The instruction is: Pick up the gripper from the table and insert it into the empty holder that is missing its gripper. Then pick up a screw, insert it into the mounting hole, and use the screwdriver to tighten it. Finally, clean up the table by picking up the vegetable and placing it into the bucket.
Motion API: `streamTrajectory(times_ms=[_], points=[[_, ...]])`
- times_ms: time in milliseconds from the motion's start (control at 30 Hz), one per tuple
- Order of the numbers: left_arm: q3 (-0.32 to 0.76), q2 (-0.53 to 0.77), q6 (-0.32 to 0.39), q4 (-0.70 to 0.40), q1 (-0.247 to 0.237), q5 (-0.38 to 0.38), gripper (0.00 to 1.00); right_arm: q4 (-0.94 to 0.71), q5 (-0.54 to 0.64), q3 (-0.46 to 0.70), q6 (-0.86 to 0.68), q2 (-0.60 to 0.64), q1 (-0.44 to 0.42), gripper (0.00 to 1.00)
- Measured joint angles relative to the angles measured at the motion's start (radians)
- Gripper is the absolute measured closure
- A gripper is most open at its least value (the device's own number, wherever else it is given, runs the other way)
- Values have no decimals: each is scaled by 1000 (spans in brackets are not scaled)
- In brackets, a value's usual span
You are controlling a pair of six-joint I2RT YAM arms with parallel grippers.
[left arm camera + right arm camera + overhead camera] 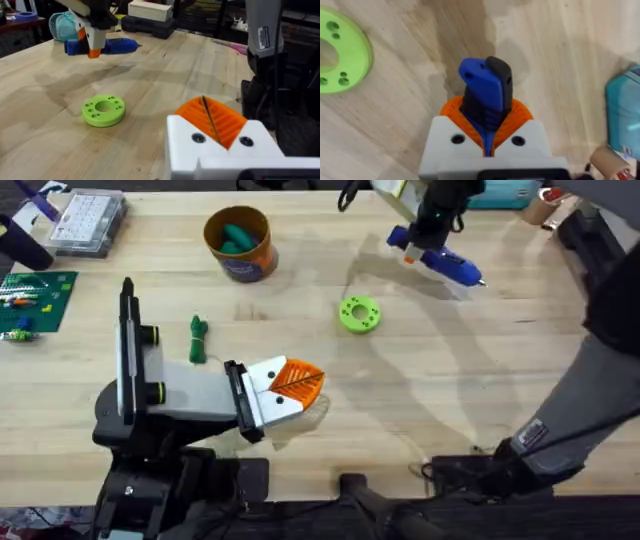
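Observation:
The pale grey holder [190, 392] lies at the near left and ends in a black plate [238, 395]. On that plate sit white blocks with orange ribbed pads. This is my left gripper [316, 383] [206, 104], its pads pressed together with nothing between them. At the far right my right gripper [412, 240] [487, 107] [94, 49] is shut on the blue screwdriver [450, 266] [482, 87] [112, 46], held roughly level just above the wood. The dark green vegetable [198, 340] lies beside the holder. The orange-tan bucket [262, 260] stands farther back and holds teal-green pieces.
A lime-green ring disc [359, 313] [103, 110] [340, 50] lies mid-table between the arms. A clear parts box [88, 220] and a green board [38, 298] sit at the far left. A teal box [505, 192] sits at the back right. The right arm [590, 390] spans the right side.

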Motion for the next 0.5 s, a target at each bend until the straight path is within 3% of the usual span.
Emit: streamTrajectory(times_ms=[167, 500], points=[[0, 0, 0, 0, 0, 0, 982, 24, 0, -15, 0, 51, 5, 959], [0, 0, 0, 0, 0, 0, 980, 124, 5, -165, -4, 59, 2, 959]])
